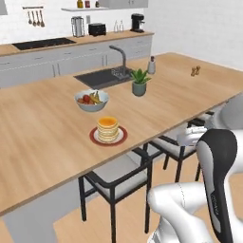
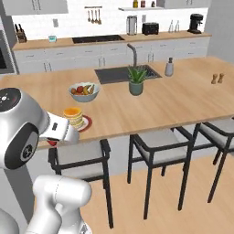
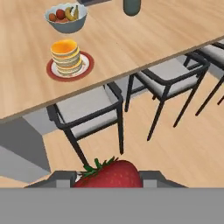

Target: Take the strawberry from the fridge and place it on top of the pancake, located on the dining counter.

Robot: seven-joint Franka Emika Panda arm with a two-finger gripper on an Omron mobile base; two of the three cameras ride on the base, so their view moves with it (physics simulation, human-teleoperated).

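The red strawberry [image 3: 109,174] with its green leaves sits between my dark finger tips, and my gripper [image 3: 109,180] is shut on it. From the right base camera the berry [image 2: 53,142] shows as a small red spot under my white hand. The pancake [image 3: 65,54] is a tan stack with orange topping on a red-rimmed plate [image 3: 51,72], near the front edge of the light-wood dining counter [image 3: 131,39]. My gripper hangs above a chair, on the near side of that edge and short of the pancake [image 2: 73,116]. The fridge is out of view.
A pale blue fruit bowl [image 1: 91,100] stands just behind the pancake [image 1: 108,128]. Farther back are a potted plant [image 1: 139,83], a sink with faucet [image 1: 102,76] and two small shakers [image 1: 195,71]. Black-framed chairs [image 3: 89,111] line the counter's near side.
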